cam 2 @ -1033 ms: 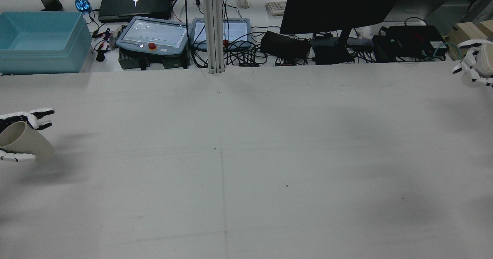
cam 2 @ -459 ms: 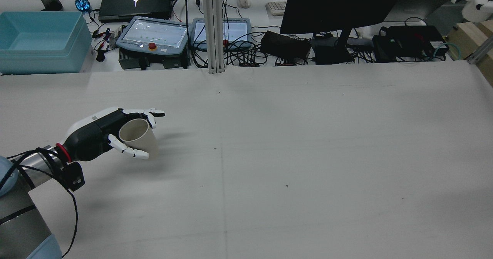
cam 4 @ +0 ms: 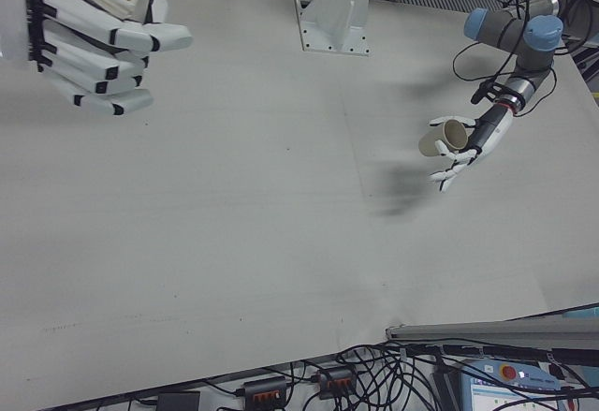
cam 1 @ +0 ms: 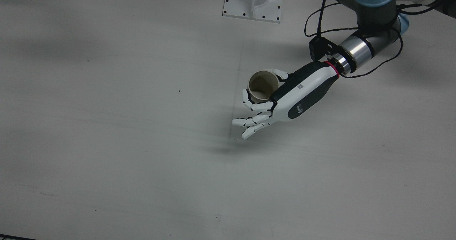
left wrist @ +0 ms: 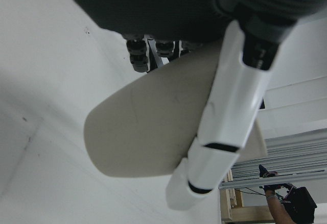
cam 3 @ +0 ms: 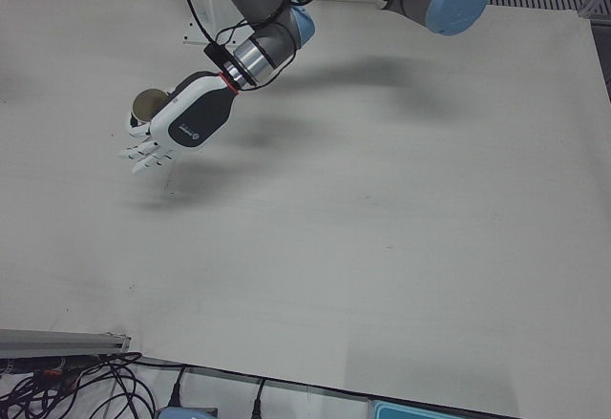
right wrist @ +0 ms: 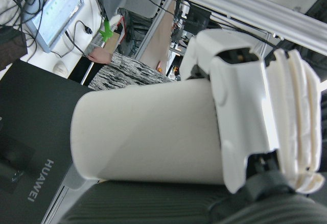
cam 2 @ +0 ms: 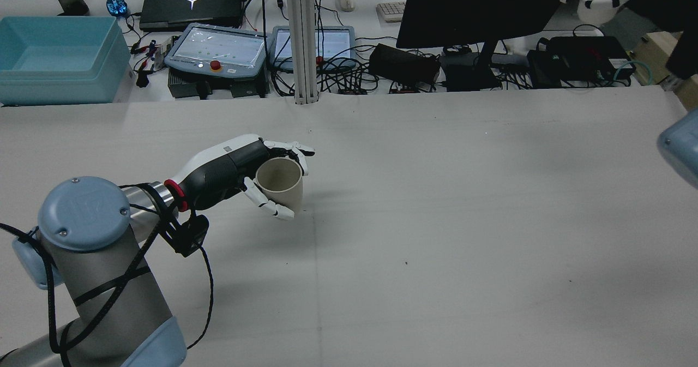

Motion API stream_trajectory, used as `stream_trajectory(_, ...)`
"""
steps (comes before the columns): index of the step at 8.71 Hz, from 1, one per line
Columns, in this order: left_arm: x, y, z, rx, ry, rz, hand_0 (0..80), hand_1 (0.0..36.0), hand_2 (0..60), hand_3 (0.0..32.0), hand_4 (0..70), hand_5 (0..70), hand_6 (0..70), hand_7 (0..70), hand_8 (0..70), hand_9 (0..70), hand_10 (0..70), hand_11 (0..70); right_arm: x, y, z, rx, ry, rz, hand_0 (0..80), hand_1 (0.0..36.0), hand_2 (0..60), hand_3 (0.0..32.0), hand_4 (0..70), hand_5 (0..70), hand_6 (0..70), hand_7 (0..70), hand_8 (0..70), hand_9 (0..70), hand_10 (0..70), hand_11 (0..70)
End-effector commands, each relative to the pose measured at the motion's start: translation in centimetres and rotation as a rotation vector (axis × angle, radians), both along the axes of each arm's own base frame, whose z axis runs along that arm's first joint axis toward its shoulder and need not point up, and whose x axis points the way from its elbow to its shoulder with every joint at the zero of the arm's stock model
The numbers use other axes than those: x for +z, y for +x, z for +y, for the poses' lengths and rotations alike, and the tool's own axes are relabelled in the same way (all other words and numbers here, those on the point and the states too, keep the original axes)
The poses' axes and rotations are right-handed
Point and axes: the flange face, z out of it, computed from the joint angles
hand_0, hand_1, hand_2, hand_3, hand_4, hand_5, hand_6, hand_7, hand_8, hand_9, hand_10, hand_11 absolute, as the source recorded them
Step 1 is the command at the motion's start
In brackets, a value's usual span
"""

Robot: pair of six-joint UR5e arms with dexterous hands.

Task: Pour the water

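paper cup (cam 2: pixel 280 184) gripped upright in left hand (cam 2: pixel 240 170); right hand (cam 4: pixel 98 41) grips another cup (right wrist: pixel 148 137) aloft; next, bring them together to pour.

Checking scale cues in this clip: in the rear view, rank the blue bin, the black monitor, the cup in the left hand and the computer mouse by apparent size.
1. black monitor
2. blue bin
3. cup, held by the left hand nearer the camera, so its true size is unsure
4. computer mouse

Matt beige cup (cam 1: pixel 263 86) — paper, seemingly; hand (cam 1: pixel 285 97) of glossy plastic (white-and-black shell).
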Motion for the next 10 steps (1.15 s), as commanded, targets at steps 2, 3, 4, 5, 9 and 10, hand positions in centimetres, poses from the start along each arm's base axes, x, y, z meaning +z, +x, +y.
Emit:
stream_trajectory(2, -10.6, 1.7, 0.5, -0.003, 0.069, -0.034, 80.0, 36.0, 60.0, 0.0, 70.0, 70.0, 13.7, 19.5, 4.8, 3.3, 6.4, 13.1, -8.4, -18.3, 1.2, -0.150, 0.012, 0.138, 80.0, 36.0, 60.0, 0.0, 70.0, 28.4, 70.0, 70.0, 58.4, 70.0, 32.4, 49.3)
stream_trajectory(3, -10.8, 2.3, 0.1, -0.005, 0.065, -0.039, 80.0, 36.0, 60.0, 0.0, 70.0, 70.0, 14.0, 19.7, 4.9, 3.4, 6.5, 13.2, -9.8, -21.5, 1.4, -0.178, 0.018, 0.153, 80.0, 36.0, 60.0, 0.0, 70.0, 28.2, 70.0, 70.0, 58.2, 70.0, 31.9, 48.7)
stream_trajectory(4, -10.8, 2.8, 0.2, 0.002, 0.062, -0.042, 80.0, 36.0, 60.0, 0.0, 70.0, 70.0, 14.3, 19.8, 5.0, 3.5, 6.5, 13.1, -10.7, -23.8, 1.7, -0.200, 0.027, 0.165, 80.0, 36.0, 60.0, 0.0, 70.0, 28.2, 70.0, 70.0, 58.2, 70.0, 31.5, 48.2)
stream_trajectory(5, -10.7, 3.7, 0.6, 0.014, 0.060, -0.045, 80.0, 36.0, 60.0, 0.0, 70.0, 70.0, 14.3, 19.7, 5.0, 3.5, 6.5, 13.2, -11.6, -25.5, 1.8, -0.215, 0.021, 0.173, 80.0, 36.0, 60.0, 0.0, 70.0, 28.0, 70.0, 70.0, 57.3, 70.0, 30.0, 46.3)
stream_trajectory(9, -8.4, 6.3, -0.9, 0.019, 0.054, -0.046, 80.0, 36.0, 60.0, 0.0, 70.0, 70.0, 14.7, 20.0, 5.2, 3.7, 6.8, 13.5, -13.7, -30.0, 2.8, -0.248, 0.030, 0.189, 80.0, 36.0, 60.0, 0.0, 70.0, 27.8, 70.0, 70.0, 56.2, 70.0, 29.5, 45.7)
stream_trajectory(10, -8.6, 5.7, -1.2, 0.013, 0.052, -0.037, 80.0, 36.0, 60.0, 0.0, 70.0, 70.0, 14.6, 19.8, 5.3, 3.7, 6.9, 13.7, -13.6, -29.3, 3.1, -0.242, 0.039, 0.181, 80.0, 36.0, 60.0, 0.0, 70.0, 27.8, 70.0, 70.0, 56.2, 70.0, 29.7, 45.9)
